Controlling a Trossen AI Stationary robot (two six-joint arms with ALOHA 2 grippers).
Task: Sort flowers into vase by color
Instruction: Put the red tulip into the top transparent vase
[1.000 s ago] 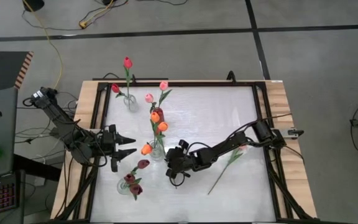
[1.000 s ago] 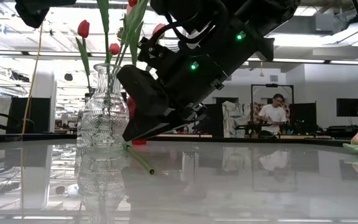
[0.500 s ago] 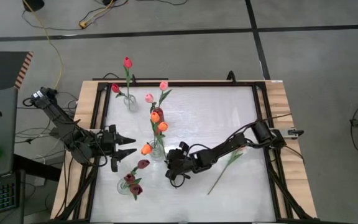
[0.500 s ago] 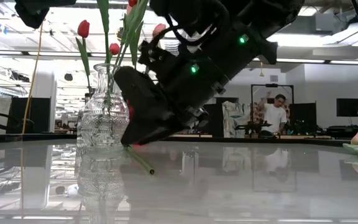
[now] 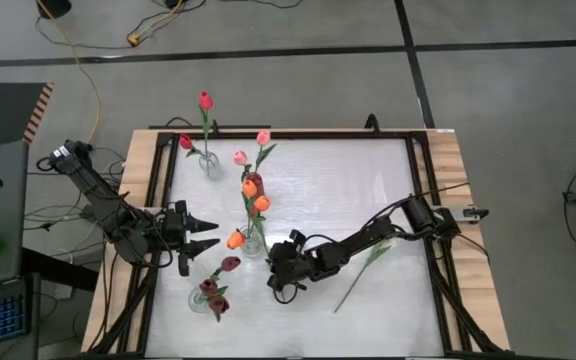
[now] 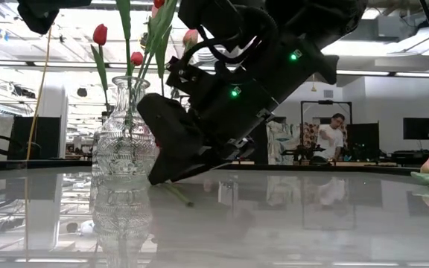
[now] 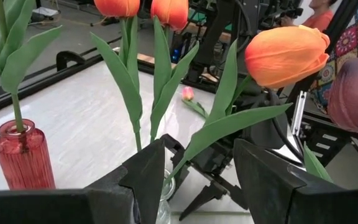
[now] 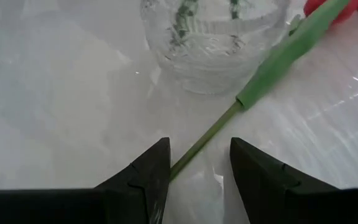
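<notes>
your right gripper [image 5: 274, 280] has slid a little lower and toward 7 o'clock over the last second, dropping closer to the tabletop [image 5: 338, 190] near the centre-left; in the low view its dark body now sits just above the green stem end that still lies exposed just beside the clear vase [image 6: 122, 134]; you look to be lining up on a fallen flower, not yet holding it; the claw is released, nothing between the fingers.

right wrist view gives what the others cannot: a thin stem [image 8: 205, 140] running straight into the gap between the two spread fingers [image 8: 148, 174], with a red head at the far end, next to the glass base; so this is likely a red one, dropped at the vase foot; from above it is hidden under the arm.

your left gripper [image 5: 208, 232] waits at 9 o'clock, released and empty.

high view alone shows the sort: orange flowers [image 5: 251, 210] at centre, maroon flowers [image 5: 218, 290] at 7 o'clock, red flowers [image 5: 203, 115] at 11 o'clock; one pink flower [image 5: 368, 262] lies loose at 4 o'clock under the right arm.
</notes>
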